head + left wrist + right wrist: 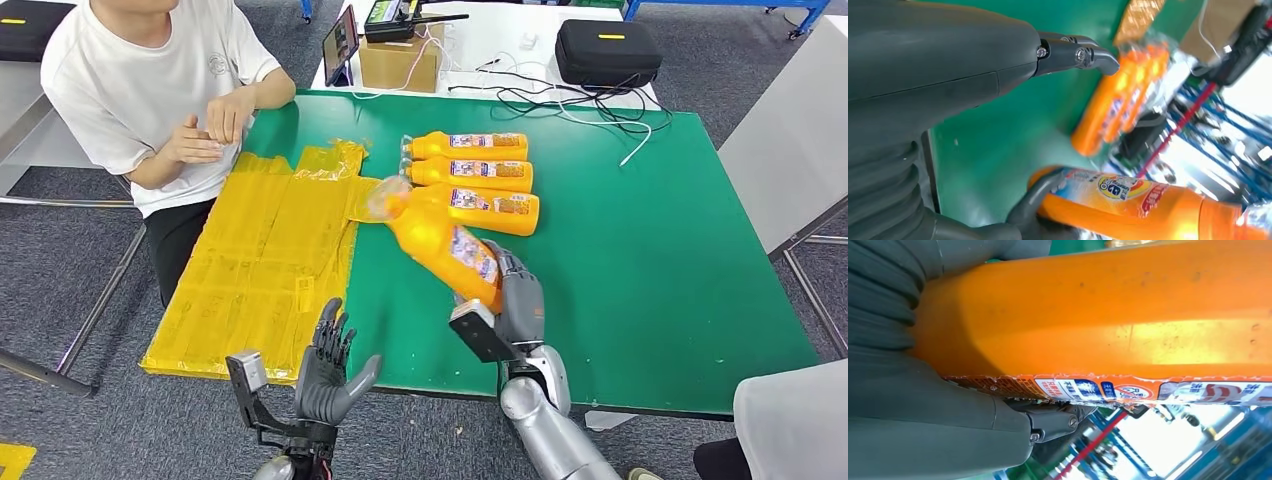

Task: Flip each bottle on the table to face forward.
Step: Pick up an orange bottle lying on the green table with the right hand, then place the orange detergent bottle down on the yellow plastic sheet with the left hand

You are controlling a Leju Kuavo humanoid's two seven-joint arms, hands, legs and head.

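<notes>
The right hand (515,300) had its fingers wrapped around the base end of the held bottle (447,243), an orange bottle carried at a slant above the green counter (650,260). In the right wrist view the fingers (1058,421) pressed against the label edge while the bottle's orange flank (1098,315) ran straight away from the palm. The left hand (330,370) hovered nearer the robot, just off the counter's near edge, its fingers spread and holding nothing.

The step in hand looked like carrying this bottle away from the others to the left hand. To do it well, the wrist would probably need to keep the bottle clear of the row, and swing the neck round toward the left hand. The grip sat far back on the body, so a slow carry seemed wise, lest the neck dip and knock its neighbour.

The held bottle's long axis ran away from the right hand, forward and toward the robot's left, its clear cap end (385,197) farthest out and close against the nearest laid bottle (470,205). Beyond lay the middle bottle (470,173) and the far bottle (465,146), all three lengthwise across the counter, caps to the left, labels showing upward.

Further left of both hands lay a yellow plastic sheet (250,270), with a seated person (140,90) behind it.
</notes>
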